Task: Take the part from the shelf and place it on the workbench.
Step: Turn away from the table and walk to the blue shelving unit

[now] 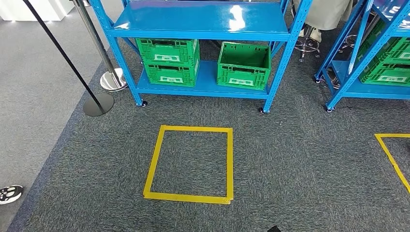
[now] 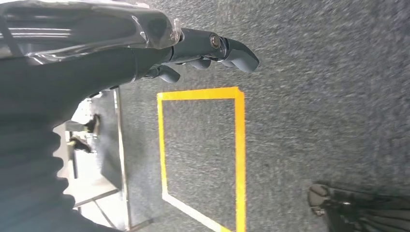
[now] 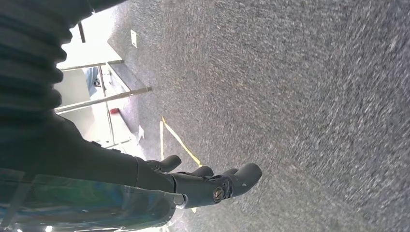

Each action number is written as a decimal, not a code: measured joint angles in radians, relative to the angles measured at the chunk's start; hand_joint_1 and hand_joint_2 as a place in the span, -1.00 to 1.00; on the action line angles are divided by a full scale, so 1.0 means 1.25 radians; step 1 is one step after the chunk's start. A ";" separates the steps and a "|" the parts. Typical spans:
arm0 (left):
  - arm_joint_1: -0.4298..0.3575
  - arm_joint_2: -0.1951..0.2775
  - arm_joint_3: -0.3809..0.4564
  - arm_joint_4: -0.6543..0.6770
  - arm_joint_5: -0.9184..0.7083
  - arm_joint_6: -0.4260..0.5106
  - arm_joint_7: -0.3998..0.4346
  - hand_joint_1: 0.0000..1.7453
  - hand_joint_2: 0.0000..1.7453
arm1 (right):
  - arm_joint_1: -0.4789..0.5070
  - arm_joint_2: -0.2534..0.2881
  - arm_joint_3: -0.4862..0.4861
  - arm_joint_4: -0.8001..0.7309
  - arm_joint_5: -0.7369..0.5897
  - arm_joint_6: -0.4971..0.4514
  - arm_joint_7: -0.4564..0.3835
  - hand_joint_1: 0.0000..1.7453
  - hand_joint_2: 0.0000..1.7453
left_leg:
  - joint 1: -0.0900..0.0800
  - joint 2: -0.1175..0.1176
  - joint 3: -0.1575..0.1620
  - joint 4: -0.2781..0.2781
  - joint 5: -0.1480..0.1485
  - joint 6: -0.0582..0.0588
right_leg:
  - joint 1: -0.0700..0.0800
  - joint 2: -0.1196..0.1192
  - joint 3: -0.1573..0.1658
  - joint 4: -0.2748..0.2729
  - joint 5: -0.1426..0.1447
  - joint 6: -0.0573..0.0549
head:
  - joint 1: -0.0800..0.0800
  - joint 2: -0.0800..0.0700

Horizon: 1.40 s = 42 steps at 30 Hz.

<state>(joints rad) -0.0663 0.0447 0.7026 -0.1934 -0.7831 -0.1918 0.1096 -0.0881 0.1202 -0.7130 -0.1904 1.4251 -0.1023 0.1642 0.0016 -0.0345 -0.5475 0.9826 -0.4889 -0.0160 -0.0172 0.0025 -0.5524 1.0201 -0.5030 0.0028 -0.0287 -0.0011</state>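
Three green crates sit on the blue shelf ahead, the part itself not discernible, so approach seems pending; left hand hangs empty, fingers loosely apart; right hand likewise.

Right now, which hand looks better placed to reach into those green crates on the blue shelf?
Neither, clearly: left hand and right hand both hang empty over carpet, and the green crates sit ahead.

Open carpet before blue shelf, green crates filling lower tier, stanchion base left.
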 joint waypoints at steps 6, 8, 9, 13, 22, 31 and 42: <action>0.000 -0.009 0.010 0.000 -0.005 -0.012 0.025 -1.00 -1.00 | 0.001 0.000 0.000 0.000 0.000 0.010 -0.001 -1.00 -1.00 | 0.000 0.000 0.000 0.000 0.000 0.000 | 0.000 0.000 0.000 0.000 0.000 0.000 | 0.000 0.000; 0.000 -0.011 0.011 0.000 -0.006 -0.014 0.028 -1.00 -1.00 | 0.001 0.000 0.000 0.000 -0.001 0.009 -0.001 -1.00 -1.00 | 0.000 0.000 0.000 0.000 0.000 0.000 | 0.000 0.000 0.000 0.000 0.000 0.000 | 0.000 0.000; 0.000 -0.011 0.012 0.000 -0.007 -0.014 0.030 -1.00 -1.00 | 0.001 -0.001 0.000 0.000 -0.001 0.009 -0.001 -1.00 -1.00 | 0.000 0.000 0.000 0.000 0.000 0.000 | 0.000 0.000 0.000 0.000 0.000 0.000 | 0.000 0.000; 0.000 -0.013 0.015 0.000 -0.013 -0.014 0.033 -1.00 -1.00 | 0.001 -0.002 0.000 0.000 -0.002 0.009 -0.001 -1.00 -1.00 | 0.000 0.000 0.000 0.000 0.000 0.000 | 0.000 0.000 0.000 0.000 0.000 0.000 | 0.000 0.000; 0.000 -0.017 0.017 0.000 -0.046 -0.014 0.033 -1.00 1.00 | 0.000 -0.002 -0.003 0.000 -0.016 -0.023 -0.032 -1.00 -1.00 | 0.000 0.000 0.000 0.000 0.000 0.000 | 0.000 0.000 0.000 0.000 0.000 0.000 | 0.000 0.000; -0.003 -0.017 0.017 0.000 -0.060 -0.014 0.014 -1.00 1.00 | 0.000 -0.001 -0.009 0.000 -0.020 -0.022 -0.041 -1.00 -1.00 | 0.000 0.000 0.000 0.000 0.000 0.000 | 0.000 0.000 0.000 0.000 0.000 0.000 | 0.000 0.000; -0.003 -0.017 0.027 0.000 -0.071 -0.017 0.045 -1.00 1.00 | -0.001 0.002 -0.010 0.000 -0.017 -0.024 -0.042 -1.00 -1.00 | 0.000 0.000 0.000 0.000 0.000 0.000 | 0.000 0.000 0.000 0.000 0.000 0.000 | 0.000 0.000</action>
<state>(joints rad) -0.0696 0.0232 0.7363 -0.1934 -0.8718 -0.2128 0.1656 -0.0890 0.1232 -0.7259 -0.1904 1.4042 -0.1328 0.1122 0.0017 -0.0346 -0.5476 0.9827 -0.4890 -0.0159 -0.0171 0.0024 -0.5524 1.0201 -0.5031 0.0028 -0.0289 -0.0011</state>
